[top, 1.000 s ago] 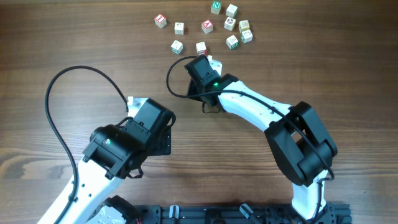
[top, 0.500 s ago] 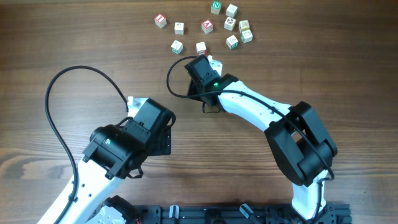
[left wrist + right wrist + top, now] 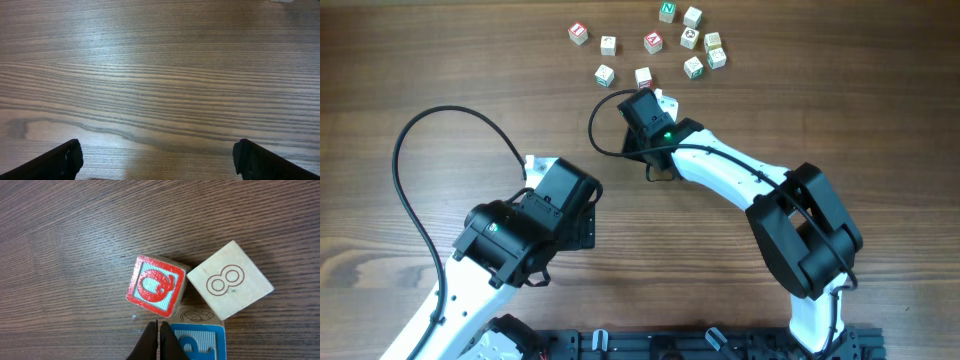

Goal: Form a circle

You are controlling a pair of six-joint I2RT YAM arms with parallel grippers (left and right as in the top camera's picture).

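Several small pale wooden letter cubes lie in a loose cluster point(image 3: 653, 42) at the far middle of the table; they make no closed ring. My right gripper point(image 3: 155, 325) is shut and empty, low over the wood. Its tips sit just left of a blue-faced cube point(image 3: 200, 342) and just below a red-faced cube point(image 3: 156, 286). A plain cube with a figure 8 point(image 3: 230, 280) lies to the right of the red one. From overhead the right gripper point(image 3: 648, 98) is at the cluster's near edge. My left gripper point(image 3: 160, 159) is open over bare wood, far from the cubes.
The wooden table point(image 3: 840, 100) carries only the cubes and both arms. The left arm's black cable point(image 3: 410, 160) loops over the left side. A black rail point(image 3: 670, 345) runs along the near edge.
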